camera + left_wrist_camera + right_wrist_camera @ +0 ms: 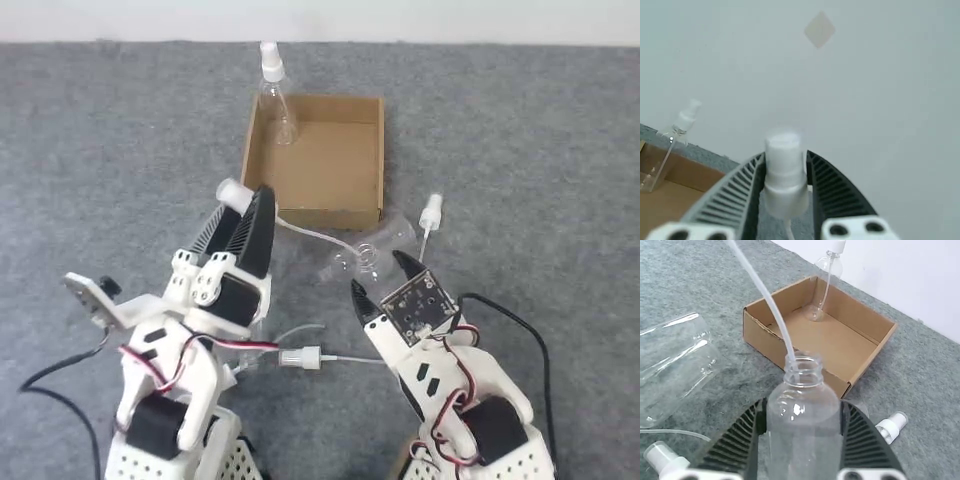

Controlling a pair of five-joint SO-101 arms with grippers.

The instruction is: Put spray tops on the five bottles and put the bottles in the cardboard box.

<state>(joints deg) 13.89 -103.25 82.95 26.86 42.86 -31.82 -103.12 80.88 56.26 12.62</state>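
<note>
Grey felt table (100, 150), as I see it, bears: cardboard box (330, 213), near spray top (300, 356), far spray top (431, 212), toppled bottle (675, 365).

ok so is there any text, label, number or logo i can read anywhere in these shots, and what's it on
No readable text in any view.
cardboard box: plain brown, no print.
bottle and spray top: no labels.
small board on the right arm's wrist: any markings too small to read.
diamond patch on the wall: blank.
</note>
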